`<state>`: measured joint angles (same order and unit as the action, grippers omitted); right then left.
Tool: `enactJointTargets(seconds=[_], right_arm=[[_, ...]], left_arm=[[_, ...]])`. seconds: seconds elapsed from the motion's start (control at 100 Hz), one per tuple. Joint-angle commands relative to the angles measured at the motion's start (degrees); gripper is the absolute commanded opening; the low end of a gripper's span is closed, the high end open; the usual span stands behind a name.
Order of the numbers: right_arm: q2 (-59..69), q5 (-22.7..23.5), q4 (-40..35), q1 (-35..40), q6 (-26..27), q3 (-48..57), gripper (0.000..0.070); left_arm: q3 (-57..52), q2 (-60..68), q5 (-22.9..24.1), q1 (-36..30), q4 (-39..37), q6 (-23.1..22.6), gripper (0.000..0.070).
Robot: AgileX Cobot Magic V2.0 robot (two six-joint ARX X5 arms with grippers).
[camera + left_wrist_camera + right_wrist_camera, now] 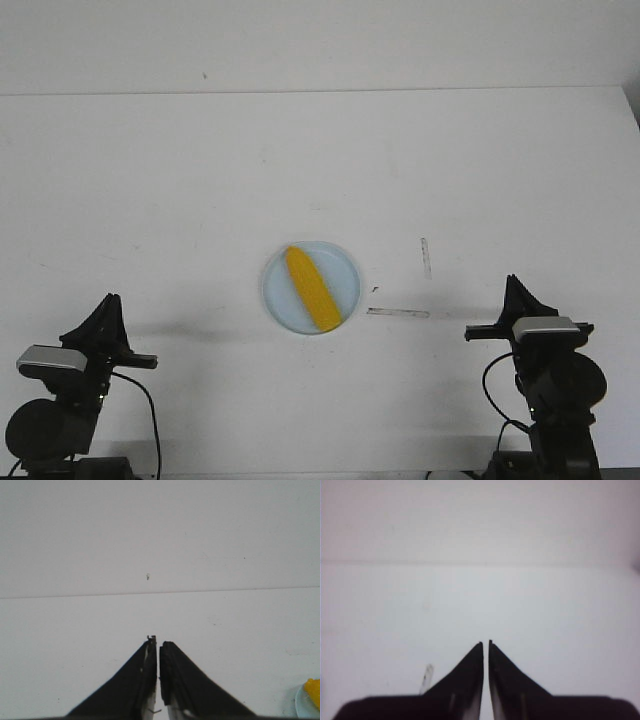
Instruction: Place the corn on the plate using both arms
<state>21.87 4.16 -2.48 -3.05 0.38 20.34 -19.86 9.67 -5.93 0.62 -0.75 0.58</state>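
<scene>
Yellow-orange and smooth, the corn [312,290] lies inside the pale blue plate [276,290] at the middle of the white table [200,180], its long axis running on a diagonal from the far-left part of the plate to the near-right rim, the tapered end pointing away from the robot. The cob's blunt end sits at, or just over, the plate's near rim; the front view does not settle which.

Both arms stand well apart from it at the table's near edge. The left pincer [110,300] is to the left of the plate and the right pincer [513,283] to the right, with the cob lying ahead and inward of each. Neither arm looks clearly nearer. Both pincers are clenched on nothing, their black tips pressed together in each wrist view with only a hairline gap between them.

In the left wrist view, a sliver of corn and plate shows at the frame's edge. The right wrist view shows only bare table and a faint tape mark [398,313].

Judged from how things lie, the corn is already on the plate and the task appears complete, the left arm parked and the right still moving.
</scene>
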Motion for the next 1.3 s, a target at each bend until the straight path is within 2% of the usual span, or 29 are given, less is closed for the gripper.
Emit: enactJointTargets(seconds=[0.0,0.35,1.29], right_arm=[[-1.84,-0.02,0.42,-0.02,-0.24,0.39,0.0016],[-8.79,0.35,0.44,-0.02,-0.24,0.42,0.0016],[-9.11,0.35,0.81,-0.02,-0.24,0.42,0.0016]], left_arm=[[-0.44,-0.07,-0.04,0.11,-0.72,-0.57,0.0001],[-0.44,-0.07,-0.04,0.11,-0.72,-0.57,0.0001],[-0.44,-0.07,0.79,0.13,-0.61,0.11,0.0001]])
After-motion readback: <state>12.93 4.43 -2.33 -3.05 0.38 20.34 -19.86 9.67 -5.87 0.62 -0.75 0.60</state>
